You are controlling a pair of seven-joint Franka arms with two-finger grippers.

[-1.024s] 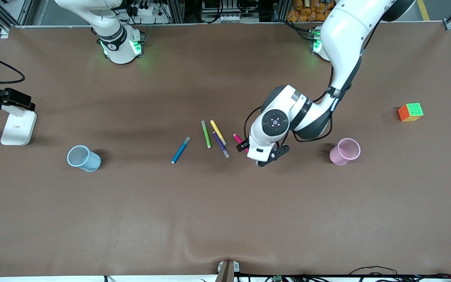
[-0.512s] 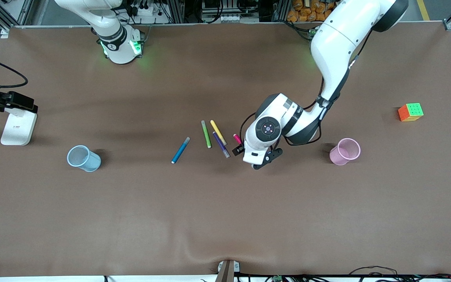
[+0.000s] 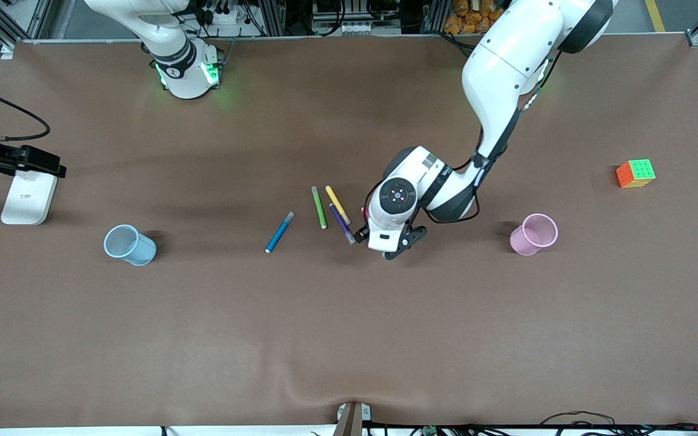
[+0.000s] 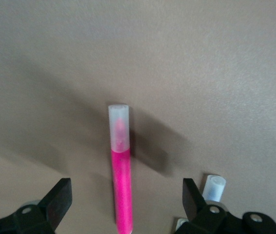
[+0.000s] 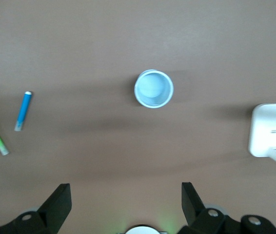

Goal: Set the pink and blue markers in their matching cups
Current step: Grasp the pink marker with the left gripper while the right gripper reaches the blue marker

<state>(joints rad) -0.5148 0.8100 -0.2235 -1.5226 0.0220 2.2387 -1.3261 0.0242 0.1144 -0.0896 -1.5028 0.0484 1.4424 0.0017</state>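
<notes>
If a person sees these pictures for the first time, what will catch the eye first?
First, the left gripper, open, low over the pink marker, which lies between its fingers at the middle of the table. Next, the row of colored markers beside it, the blue marker lying a little apart. Then the pink cup toward the left arm's end and the blue cup toward the right arm's.

Matt brown table (image 3: pixel 349 339) — glossy plastic pink marker (image 4: pixel 122 195).

A pink marker (image 4: pixel 121 185) with a see-through cap is seen. A blue marker (image 3: pixel 279 232), a green pen (image 3: pixel 319 207), a yellow pen (image 3: pixel 337 204) and a purple pen (image 3: pixel 342 224) are seen on the brown table (image 3: pixel 349 339). One cup is coloured pink (image 3: pixel 534 234), one light blue (image 3: pixel 129 244).
</notes>
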